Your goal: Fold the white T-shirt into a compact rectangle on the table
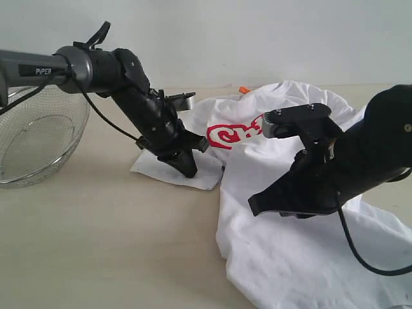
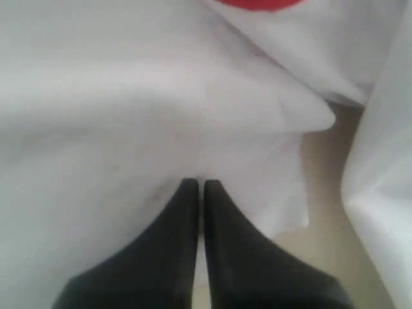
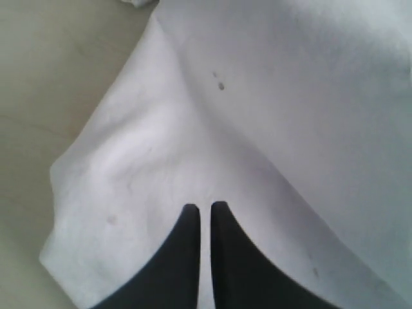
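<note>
We saw the big table (image 1: 96,257) first. The white T-shirt (image 1: 290,257) lay crumpled on its right side, with one sleeve flat near the middle. A wire bowl (image 1: 38,135) sat at the left. The left gripper (image 1: 190,171) had its fingers pressed together, tip down on that sleeve. The right gripper (image 1: 255,206) hung over the shirt, fingers pressed together too. A small orange tag (image 1: 244,89) peeked out at the far side.

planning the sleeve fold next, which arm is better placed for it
Left, probably: the left end effector is down on the sleeve of the shirt, while the right end effector hangs over its body.
</note>
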